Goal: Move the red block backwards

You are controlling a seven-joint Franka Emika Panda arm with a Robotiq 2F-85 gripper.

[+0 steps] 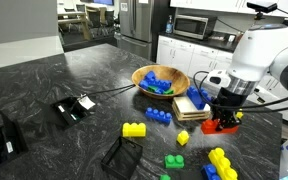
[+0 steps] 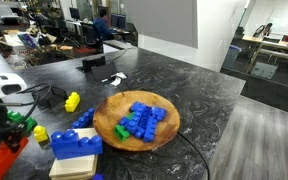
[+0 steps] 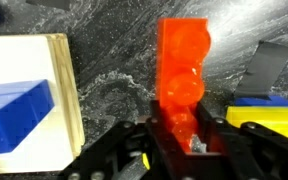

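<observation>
The red block (image 3: 183,72) is a red-orange studded brick that stands between my gripper's (image 3: 184,135) two fingers in the wrist view, and the fingers are shut on its lower end. In an exterior view the gripper (image 1: 222,119) holds the red block (image 1: 220,127) low over the dark counter, right of the wooden block. In an exterior view the red block (image 2: 1,152) shows at the lower left under the arm.
A wooden bowl (image 1: 144,74) (image 2: 104,125) holds blue and green bricks. A wooden block with a blue brick (image 1: 192,101) (image 2: 74,146) lies beside the gripper. Yellow bricks (image 1: 133,130) (image 3: 269,119), green and blue bricks and black devices (image 1: 74,108) lie on the counter.
</observation>
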